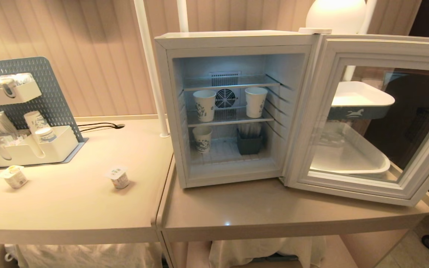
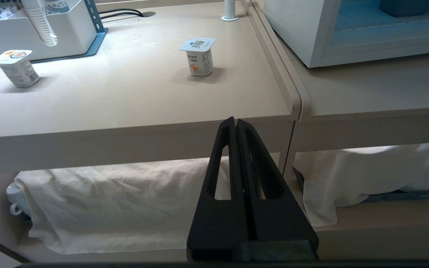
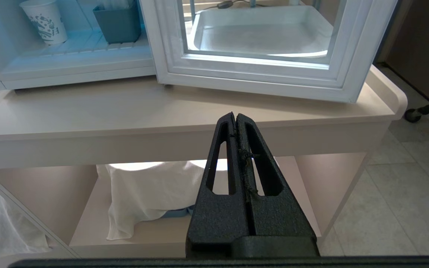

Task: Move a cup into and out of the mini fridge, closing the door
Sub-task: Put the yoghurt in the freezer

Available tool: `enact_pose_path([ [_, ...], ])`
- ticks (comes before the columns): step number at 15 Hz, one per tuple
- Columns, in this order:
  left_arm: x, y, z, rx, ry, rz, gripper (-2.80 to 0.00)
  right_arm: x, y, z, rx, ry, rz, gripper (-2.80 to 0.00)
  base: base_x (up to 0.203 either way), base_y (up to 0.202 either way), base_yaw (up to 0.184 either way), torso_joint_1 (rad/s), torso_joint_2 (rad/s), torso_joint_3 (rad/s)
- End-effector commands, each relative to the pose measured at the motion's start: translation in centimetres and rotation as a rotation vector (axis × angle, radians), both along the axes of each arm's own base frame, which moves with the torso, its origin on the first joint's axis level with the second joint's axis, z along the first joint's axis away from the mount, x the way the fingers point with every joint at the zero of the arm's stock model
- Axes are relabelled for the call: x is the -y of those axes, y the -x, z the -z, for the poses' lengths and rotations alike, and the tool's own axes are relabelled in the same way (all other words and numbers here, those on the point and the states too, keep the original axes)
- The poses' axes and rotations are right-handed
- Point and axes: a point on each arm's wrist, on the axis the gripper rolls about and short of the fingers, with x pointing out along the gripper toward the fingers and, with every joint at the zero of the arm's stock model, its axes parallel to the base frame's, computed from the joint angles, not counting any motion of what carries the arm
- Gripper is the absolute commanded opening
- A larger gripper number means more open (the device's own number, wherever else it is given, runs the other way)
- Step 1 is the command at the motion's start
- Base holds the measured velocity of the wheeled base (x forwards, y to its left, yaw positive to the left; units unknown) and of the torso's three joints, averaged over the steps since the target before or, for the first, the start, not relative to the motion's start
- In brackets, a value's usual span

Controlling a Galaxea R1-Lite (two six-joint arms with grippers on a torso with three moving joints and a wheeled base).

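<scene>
The white mini fridge (image 1: 237, 39) stands on the right-hand table with its door (image 1: 378, 48) swung wide open to the right. Inside, two patterned paper cups (image 1: 204, 105) (image 1: 256, 102) stand on the middle wire shelf. A third cup (image 1: 202, 139) (image 3: 45, 20) stands on the fridge floor. Neither arm shows in the head view. My left gripper (image 2: 235, 121) is shut and empty, low in front of the left table's edge. In front of the fridge table's edge, my right gripper (image 3: 235, 116) is shut on nothing.
A grey-blue bin (image 1: 249, 143) sits on the fridge floor beside the lower cup. Two sealed yogurt pots (image 1: 118, 177) (image 1: 14, 176) stand on the left table. A white organiser with stacked paper cups (image 1: 37, 124) is behind them. White trays (image 1: 348, 156) show through the door glass.
</scene>
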Motion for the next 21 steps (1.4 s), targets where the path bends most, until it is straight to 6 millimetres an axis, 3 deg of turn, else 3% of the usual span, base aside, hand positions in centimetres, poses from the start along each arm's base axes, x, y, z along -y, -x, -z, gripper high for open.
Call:
enact_pose_path([
  [1, 0.0, -0.02, 0.01, -0.005, -0.001, 0.0, -2.8, 0.0, 0.0, 0.0, 0.0, 0.001, -0.001, -2.8, 0.0, 0.0, 0.0, 0.0, 0.0, 0.0],
  [15, 0.0, -0.02, 0.0, -0.003, 0.004, 0.0, -2.8, 0.0, 0.0, 0.0, 0.0, 0.001, 0.0, -2.8, 0.0, 0.0, 0.0, 0.0, 0.0, 0.0],
  [21, 0.0, -0.01, 0.0, -0.002, 0.005, -0.002, -2.8, 0.0, 0.0, 0.0, 0.0, 0.001, 0.0, -2.8, 0.002, 0.156, -0.001, 0.003, 0.0, 0.003],
])
